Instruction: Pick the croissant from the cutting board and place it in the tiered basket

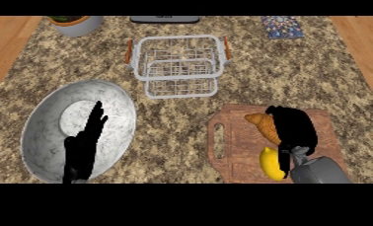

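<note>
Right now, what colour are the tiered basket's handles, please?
The handles are orange; head view shows them best.

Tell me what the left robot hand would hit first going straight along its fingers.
Probably the far rim of the grey bowl under the left robot hand, open at lower left. Height is unclear: it might pass above the rim.

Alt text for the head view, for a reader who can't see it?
The robot's right hand is at the croissant on the wooden cutting board, with a lemon beside it. The wire tiered basket stands further back on the counter, and the left hand rests open over a grey bowl.
</note>
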